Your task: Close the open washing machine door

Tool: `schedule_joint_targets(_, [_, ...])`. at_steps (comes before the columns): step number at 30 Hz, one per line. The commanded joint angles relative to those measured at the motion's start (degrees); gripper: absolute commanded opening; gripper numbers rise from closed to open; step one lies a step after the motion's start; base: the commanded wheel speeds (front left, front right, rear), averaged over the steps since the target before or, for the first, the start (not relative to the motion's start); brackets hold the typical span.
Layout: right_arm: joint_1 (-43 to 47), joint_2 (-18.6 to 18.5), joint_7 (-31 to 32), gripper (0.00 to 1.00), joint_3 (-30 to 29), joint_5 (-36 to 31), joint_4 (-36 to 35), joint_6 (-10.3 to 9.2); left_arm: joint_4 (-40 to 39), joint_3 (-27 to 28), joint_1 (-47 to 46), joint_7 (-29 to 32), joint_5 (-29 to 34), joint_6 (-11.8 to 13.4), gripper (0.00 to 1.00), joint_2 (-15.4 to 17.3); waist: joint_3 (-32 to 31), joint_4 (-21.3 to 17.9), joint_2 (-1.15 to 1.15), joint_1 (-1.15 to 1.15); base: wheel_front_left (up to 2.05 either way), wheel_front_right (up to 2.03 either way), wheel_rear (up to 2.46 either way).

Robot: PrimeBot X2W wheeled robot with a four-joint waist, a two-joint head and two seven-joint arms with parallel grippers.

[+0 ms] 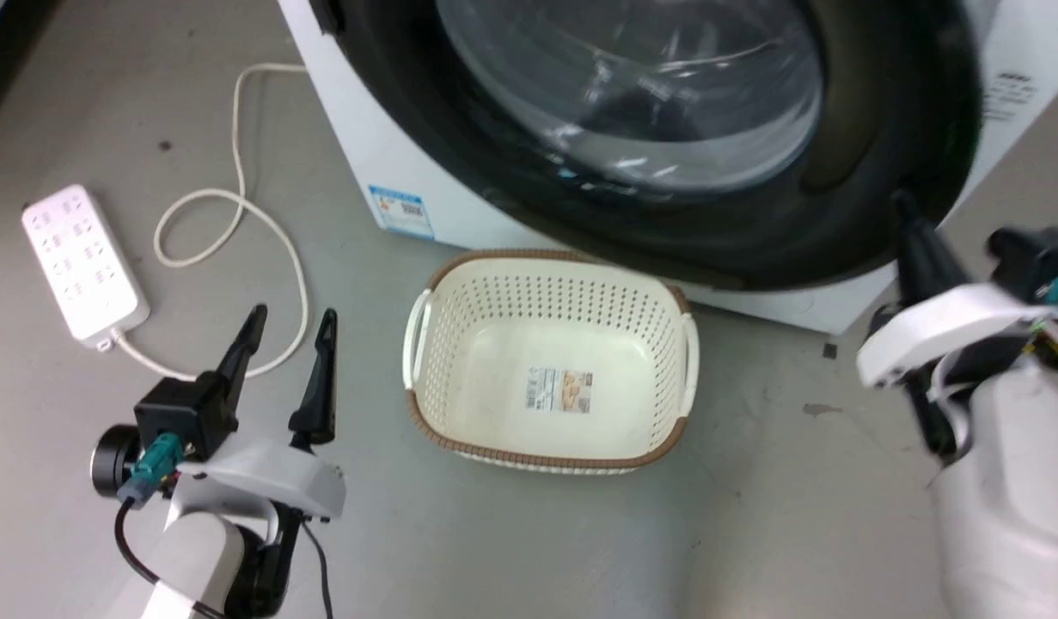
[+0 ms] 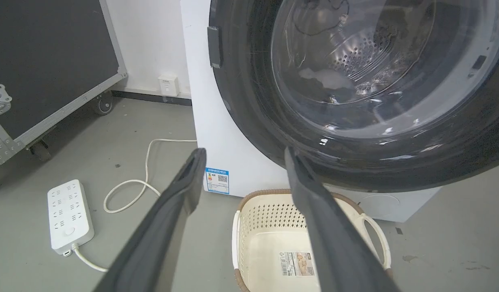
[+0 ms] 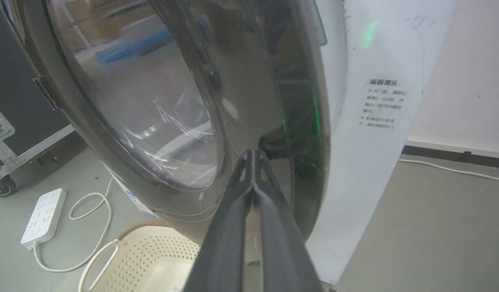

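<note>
Where glass bulges, door (image 1: 657,129) rim glossy blk

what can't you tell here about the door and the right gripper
- Head view: washing machine door top cut off by the frame edge; shut or ajar unclear.
- Head view: right gripper blurred; touching the door unclear.
- Right wrist view: notice on the washing machine too small to read.

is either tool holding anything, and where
Nothing is held. The left tool is open; the right tool is shut empty, tips near the washing machine door.
</note>
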Motion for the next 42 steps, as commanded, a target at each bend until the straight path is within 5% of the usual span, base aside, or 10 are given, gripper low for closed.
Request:
schedule_joint_targets(1, [-1.95, -0.23, 0.19, 0.00, -1.52, -1.36, 0.15, -0.06, 0.20, -0.10, -1.11, -0.52, -0.11, -0.38, 1.00, -0.40, 1.23, 0.86, 0.00, -0.01, 0.00, 0.00, 0.00])
schedule_joint_targets(10, [-9.54, -0.23, 1.47, 0.00, -10.76, -7.48, -0.14, -0.06, 1.12, 0.27, -4.18, -0.89, -0.06, -1.77, 1.00, -1.11, 5.60, 2.99, 0.00, -0.01, 0.00, 0.00, 0.00])
schedule_joint_targets(24, [-16.70, -0.23, -0.18, 0.00, -16.10, -9.82, -0.83, -0.06, 2.86, 1.70, -5.28, -1.18, 0.54, -3.01, 1.00, -2.00, 7.45, 3.30, 0.00, -0.01, 0.00, 0.00, 0.00])
schedule_joint_targets(32, [-11.97, -0.23, -3.51, 0.00, -12.88, -5.31, -1.78, -0.06, 2.81, 3.45, -3.28, -1.21, 2.33, -2.56, 1.00, -2.55, 0.83, -0.87, 0.00, -0.01, 0.00, 0.00, 0.00])
schedule_joint_targets(42, [4.08, -0.23, -5.12, 0.00, -2.97, 0.49, -9.99, -0.06, 2.54, 4.72, 0.69, -1.22, 4.48, -1.36, 1.00, -3.06, -7.40, -8.72, 0.00, -0.01, 0.00, 0.00, 0.00])
